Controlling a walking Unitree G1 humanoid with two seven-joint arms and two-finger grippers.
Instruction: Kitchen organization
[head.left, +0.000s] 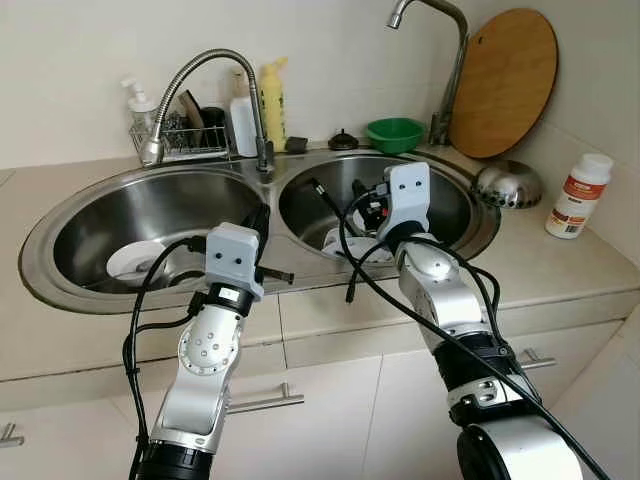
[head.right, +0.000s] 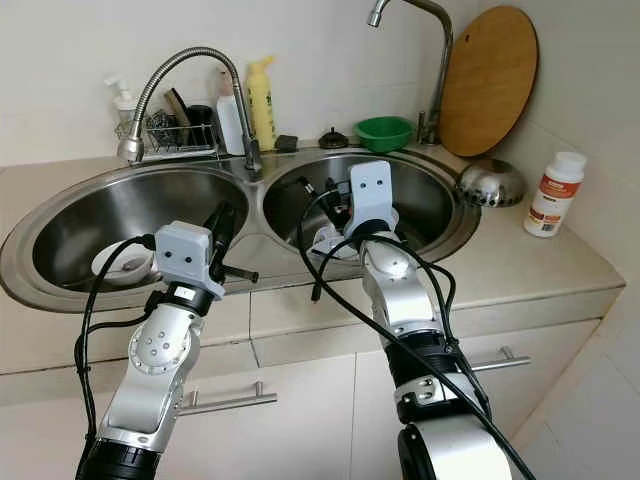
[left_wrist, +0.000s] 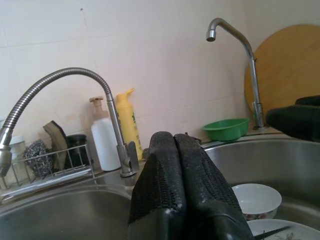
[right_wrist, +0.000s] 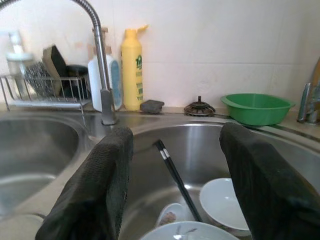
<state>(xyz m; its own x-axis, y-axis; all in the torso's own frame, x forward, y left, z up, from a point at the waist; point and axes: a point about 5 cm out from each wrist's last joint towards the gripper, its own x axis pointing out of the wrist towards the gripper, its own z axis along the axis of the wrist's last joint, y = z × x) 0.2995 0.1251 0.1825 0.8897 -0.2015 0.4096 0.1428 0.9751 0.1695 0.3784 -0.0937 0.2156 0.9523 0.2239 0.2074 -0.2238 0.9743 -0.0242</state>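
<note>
A double steel sink (head.left: 60, 215) lies before me. In its right basin sit white bowls (right_wrist: 222, 200) and a pair of black chopsticks (right_wrist: 175, 175) leaning against the wall. A white dish (head.left: 135, 262) rests in the left basin. My right gripper (right_wrist: 175, 135) hangs open over the near side of the right basin, fingers wide apart, nothing between them. My left gripper (left_wrist: 174, 137) is shut and empty, held above the ridge between the two basins and pointing toward the back wall.
A green bowl (head.left: 395, 133), a round wooden board (head.left: 503, 85) and a tall tap (head.left: 450, 50) stand behind the right basin. A flexible tap (head.left: 200, 70), yellow bottle (head.left: 272, 100) and wire rack (head.left: 180, 135) stand behind the left. On the right counter: a steel bowl (head.left: 508, 183) and white bottle (head.left: 578, 195).
</note>
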